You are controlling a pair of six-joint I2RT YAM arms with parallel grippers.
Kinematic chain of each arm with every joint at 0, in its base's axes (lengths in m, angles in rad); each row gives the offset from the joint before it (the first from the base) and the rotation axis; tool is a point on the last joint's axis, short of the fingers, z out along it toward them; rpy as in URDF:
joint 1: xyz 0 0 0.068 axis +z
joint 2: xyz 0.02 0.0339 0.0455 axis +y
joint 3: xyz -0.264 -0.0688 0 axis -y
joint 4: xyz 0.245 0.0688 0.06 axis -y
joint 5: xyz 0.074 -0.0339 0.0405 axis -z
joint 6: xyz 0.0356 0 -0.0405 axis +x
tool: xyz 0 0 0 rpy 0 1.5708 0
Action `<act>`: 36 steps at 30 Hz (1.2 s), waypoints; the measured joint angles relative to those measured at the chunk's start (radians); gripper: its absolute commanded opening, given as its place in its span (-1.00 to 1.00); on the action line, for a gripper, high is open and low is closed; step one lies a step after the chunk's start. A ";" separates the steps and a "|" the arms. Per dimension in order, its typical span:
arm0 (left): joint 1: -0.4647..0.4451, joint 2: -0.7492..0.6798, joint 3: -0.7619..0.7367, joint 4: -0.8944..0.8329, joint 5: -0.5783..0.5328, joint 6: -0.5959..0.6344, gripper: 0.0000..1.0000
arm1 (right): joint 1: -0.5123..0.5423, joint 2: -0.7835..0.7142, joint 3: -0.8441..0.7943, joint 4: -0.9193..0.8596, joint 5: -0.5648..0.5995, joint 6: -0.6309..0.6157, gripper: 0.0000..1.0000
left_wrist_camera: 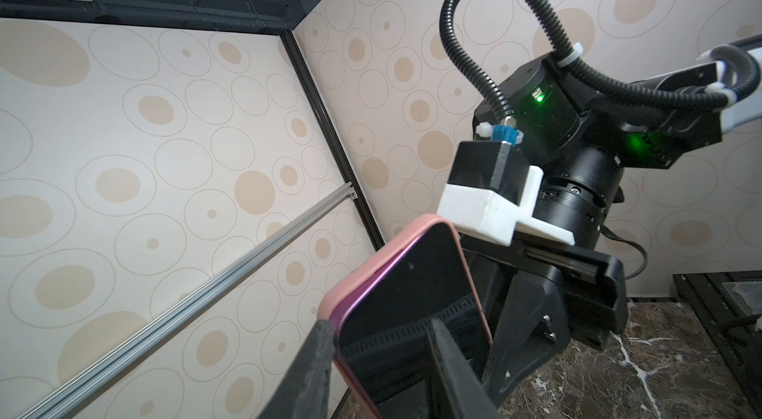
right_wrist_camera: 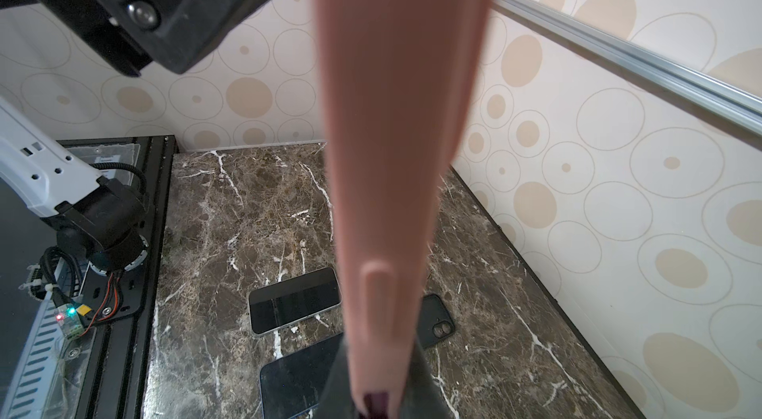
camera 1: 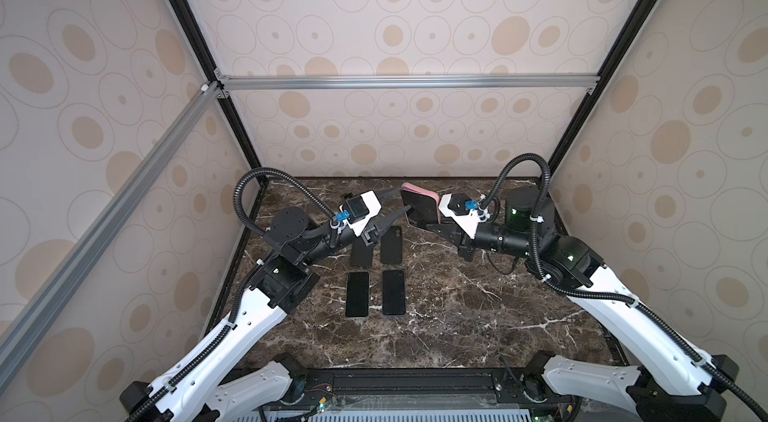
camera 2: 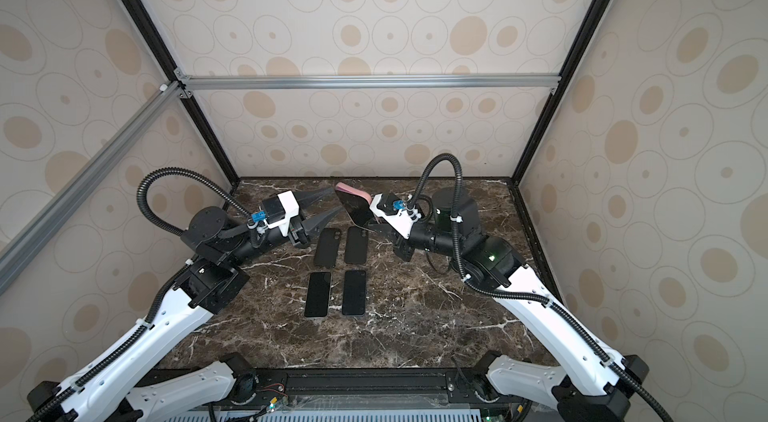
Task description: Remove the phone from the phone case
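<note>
The phone [camera 1: 422, 211] [camera 2: 358, 211], dark screen facing the left arm, sits in a pink phone case [camera 1: 419, 190] [camera 2: 352, 190] held tilted in the air at the back middle of the table. My right gripper [camera 1: 435, 220] [camera 2: 372, 223] [right_wrist_camera: 377, 396] is shut on its near end; in the right wrist view the case's pink side [right_wrist_camera: 396, 149] fills the middle. My left gripper [camera 1: 404, 201] [camera 2: 337, 200] [left_wrist_camera: 379, 324] is open astride the far end. One finger [left_wrist_camera: 317, 355] lies against the case's rim and the other [left_wrist_camera: 449, 363] stands in front of the screen [left_wrist_camera: 412, 285].
On the marble table [camera 1: 457, 316] two black empty cases [camera 1: 391, 245] [camera 2: 327, 247] lie under the raised phone. Two bare phones [camera 1: 357, 294] [camera 2: 354, 292] lie screen up in front of them. Walls close in the back and both sides.
</note>
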 measured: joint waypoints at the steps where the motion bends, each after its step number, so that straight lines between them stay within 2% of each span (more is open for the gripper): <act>1: 0.000 0.000 0.000 0.000 0.000 0.000 -0.27 | 0.000 0.000 0.000 -0.001 -0.001 0.000 -1.00; 7: 0.000 0.000 0.000 0.000 0.001 0.001 -0.39 | 0.000 0.005 0.000 -0.003 -0.004 -0.001 -1.00; 19: 0.002 0.013 0.006 -0.011 0.013 0.006 -0.39 | 0.000 0.010 0.006 -0.025 -0.011 -0.003 -1.00; 36: 0.024 0.079 0.101 -0.167 0.138 0.079 -0.43 | -0.014 -0.004 0.017 -0.106 -0.038 -0.047 -1.00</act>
